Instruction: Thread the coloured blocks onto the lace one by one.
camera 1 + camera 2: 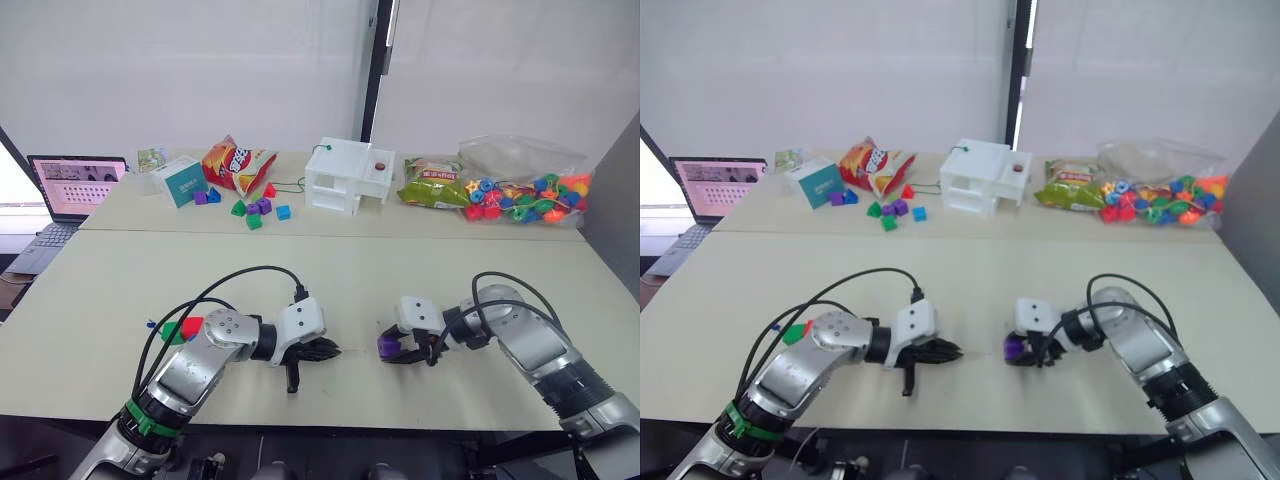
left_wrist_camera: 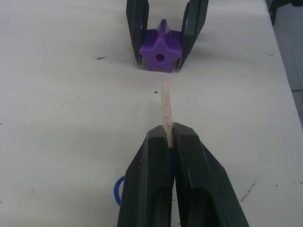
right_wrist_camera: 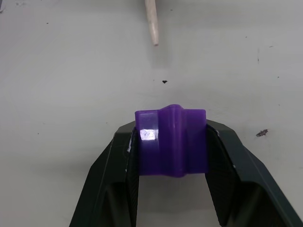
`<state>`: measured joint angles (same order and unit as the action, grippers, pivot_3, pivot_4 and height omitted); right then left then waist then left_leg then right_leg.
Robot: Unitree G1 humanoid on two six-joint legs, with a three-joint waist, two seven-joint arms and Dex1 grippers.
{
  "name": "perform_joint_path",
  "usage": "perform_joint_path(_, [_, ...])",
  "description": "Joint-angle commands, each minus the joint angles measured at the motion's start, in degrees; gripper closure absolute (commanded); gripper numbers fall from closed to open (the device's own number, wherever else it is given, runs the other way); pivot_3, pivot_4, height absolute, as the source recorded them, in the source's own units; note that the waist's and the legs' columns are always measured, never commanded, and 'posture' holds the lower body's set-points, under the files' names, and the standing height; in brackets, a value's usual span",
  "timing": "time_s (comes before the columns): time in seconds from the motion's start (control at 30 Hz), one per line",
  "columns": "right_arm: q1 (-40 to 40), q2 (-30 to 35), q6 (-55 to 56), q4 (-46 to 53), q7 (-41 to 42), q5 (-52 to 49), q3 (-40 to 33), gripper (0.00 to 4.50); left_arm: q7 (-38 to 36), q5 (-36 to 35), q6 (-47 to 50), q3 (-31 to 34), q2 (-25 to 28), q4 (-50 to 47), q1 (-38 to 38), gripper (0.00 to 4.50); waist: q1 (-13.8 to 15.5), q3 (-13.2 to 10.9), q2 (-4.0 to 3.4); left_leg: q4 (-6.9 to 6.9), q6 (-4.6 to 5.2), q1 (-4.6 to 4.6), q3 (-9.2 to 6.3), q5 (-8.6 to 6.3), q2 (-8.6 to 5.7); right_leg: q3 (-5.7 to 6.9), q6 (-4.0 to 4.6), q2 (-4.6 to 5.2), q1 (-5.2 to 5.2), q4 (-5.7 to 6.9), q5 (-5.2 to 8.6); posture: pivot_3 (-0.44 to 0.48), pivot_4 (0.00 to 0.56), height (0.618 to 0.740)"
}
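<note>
Your left gripper (image 2: 169, 137) was clamped on the pale tip (image 2: 165, 106) of the lace (image 2: 116, 191), the stiff end sticking out ahead of the fingers and aimed at the purple block (image 2: 160, 52). Your right gripper (image 3: 171, 142) was closed on that purple block and held it low over the bench (image 1: 120, 290), its hole facing the tip. In the left wrist view the block looked star-shaped, not a plain cube. Tip and hole were near each other and roughly in line, but apart; nothing had gone through.

By my reading you were at a later threading: blocks already sat on the lace near its blue end. A green block (image 1: 172, 333) and a red one (image 1: 192, 325) lay just behind your left arm. I couldn't pick out the blue and yellow ones. The purple one seemed left to do.
</note>
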<state>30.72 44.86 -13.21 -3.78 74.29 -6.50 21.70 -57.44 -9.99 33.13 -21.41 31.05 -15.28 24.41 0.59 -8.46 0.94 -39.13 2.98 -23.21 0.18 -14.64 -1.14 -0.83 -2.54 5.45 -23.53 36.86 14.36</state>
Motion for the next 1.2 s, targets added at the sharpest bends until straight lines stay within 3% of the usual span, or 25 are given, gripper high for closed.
perform_joint_path(0.03, [-0.6,-0.3,-2.1,2.9,-1.2,0.1,-1.6,3.13,1.1,1.0,0.5,-1.1,-0.6,-1.2,1.8,4.5,0.0,0.0,0.0,0.0,0.0,0.0,0.0,0.0,0.0,-0.01,0.0,0.0,0.0,0.0,0.0,0.0,0.15,0.74])
perform_joint_path(0.83, [-1.7,-1.2,-9.5,9.3,-3.6,1.3,-1.1,3.13,2.9,4.4,-0.3,-6.0,-6.4,4.3,7.1,4.5,0.0,0.0,0.0,-0.01,0.0,0.02,-0.02,0.0,-0.01,0.0,0.0,-0.03,0.02,0.02,0.0,0.0,0.15,0.74])
perform_joint_path(1.2, [-2.4,-1.6,-11.4,10.9,-4.2,1.9,-0.6,3.13,3.1,4.5,-1.5,-8.0,-11.4,6.0,9.0,4.5,0.2,0.0,0.0,-0.06,0.0,0.04,-0.04,0.0,-0.03,0.04,0.0,-0.02,0.1,0.01,0.0,0.0,0.15,0.74])
